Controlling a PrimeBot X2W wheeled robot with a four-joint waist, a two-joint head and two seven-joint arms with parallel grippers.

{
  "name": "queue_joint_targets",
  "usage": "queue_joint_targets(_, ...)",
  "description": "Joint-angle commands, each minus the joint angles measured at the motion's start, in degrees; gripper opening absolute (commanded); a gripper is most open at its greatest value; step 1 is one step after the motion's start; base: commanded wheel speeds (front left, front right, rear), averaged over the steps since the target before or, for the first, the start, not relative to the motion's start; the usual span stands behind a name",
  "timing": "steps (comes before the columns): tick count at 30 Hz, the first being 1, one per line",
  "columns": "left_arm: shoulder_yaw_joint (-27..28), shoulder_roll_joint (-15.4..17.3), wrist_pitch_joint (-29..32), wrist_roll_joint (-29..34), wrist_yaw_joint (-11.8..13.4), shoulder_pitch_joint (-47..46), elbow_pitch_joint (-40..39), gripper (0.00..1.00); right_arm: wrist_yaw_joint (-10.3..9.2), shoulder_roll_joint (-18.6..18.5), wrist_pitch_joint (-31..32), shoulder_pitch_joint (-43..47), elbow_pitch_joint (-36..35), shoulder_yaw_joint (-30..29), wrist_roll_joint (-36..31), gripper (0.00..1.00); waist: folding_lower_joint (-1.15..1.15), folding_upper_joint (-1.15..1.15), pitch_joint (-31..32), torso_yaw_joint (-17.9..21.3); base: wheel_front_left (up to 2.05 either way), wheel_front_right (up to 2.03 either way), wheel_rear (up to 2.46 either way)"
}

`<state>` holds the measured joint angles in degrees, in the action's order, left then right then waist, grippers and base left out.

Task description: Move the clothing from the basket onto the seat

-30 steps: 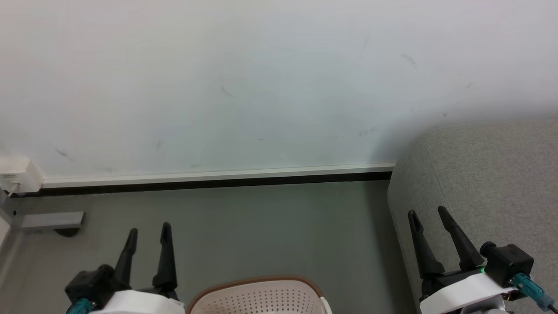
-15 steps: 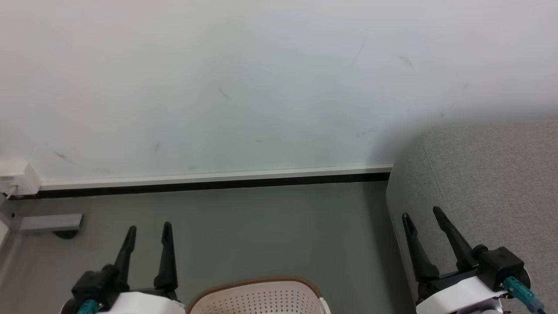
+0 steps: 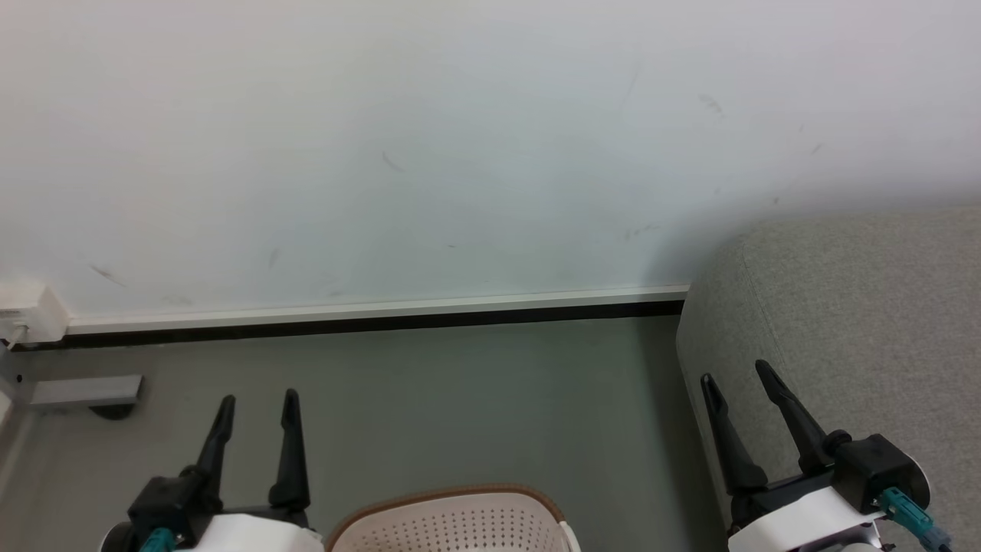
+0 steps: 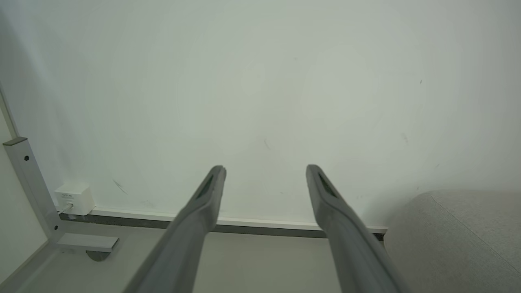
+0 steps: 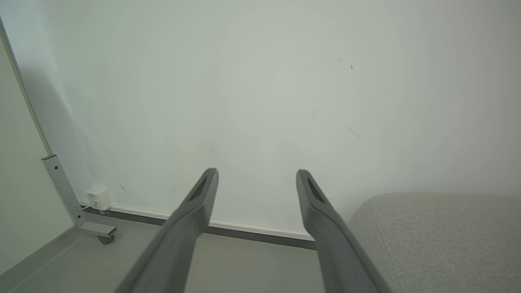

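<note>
Left gripper (image 3: 258, 396) and right gripper (image 3: 733, 371) gape empty, the basket (image 3: 452, 491) between them with its inside hidden, so a reach may strike its rim.

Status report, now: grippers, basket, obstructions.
Left gripper and right gripper open, holding nothing. Basket at bottom edge, contents cut off. Seat to its right. Floor between them bare.

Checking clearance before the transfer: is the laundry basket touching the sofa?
Apart. Head view: a strip of grey floor lies between the laundry basket and the sofa, down to the frame's bottom edge.
</note>
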<state>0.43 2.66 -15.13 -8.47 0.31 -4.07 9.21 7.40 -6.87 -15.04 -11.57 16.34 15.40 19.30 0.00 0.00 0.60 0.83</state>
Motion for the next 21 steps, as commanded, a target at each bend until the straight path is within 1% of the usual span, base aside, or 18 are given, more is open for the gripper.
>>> queue_joint_targets(1,0.2,0.4,0.0,0.2,0.0,0.3,0.2,1.0,0.16,0.1,-0.2,-0.5,-0.3,-0.2,-0.2,1.0,0.0,0.0,-0.1,0.1,0.0,0.0,0.0)
queue_joint_targets(16,0.0,0.4,0.0,-0.5,0.6,0.6,0.4,1.0,0.16,0.1,-0.2,-0.4,-0.7,-0.3,-0.1,1.0,0.0,0.0,-0.7,0.3,0.0,0.0,0.0)
queue_joint_targets(21,-0.2,0.4,0.0,-1.4,0.5,0.8,1.4,1.0,0.16,-0.1,-0.2,-1.1,-0.9,0.0,0.0,1.0,0.0,0.0,-1.4,1.0,0.0,0.0,0.0)
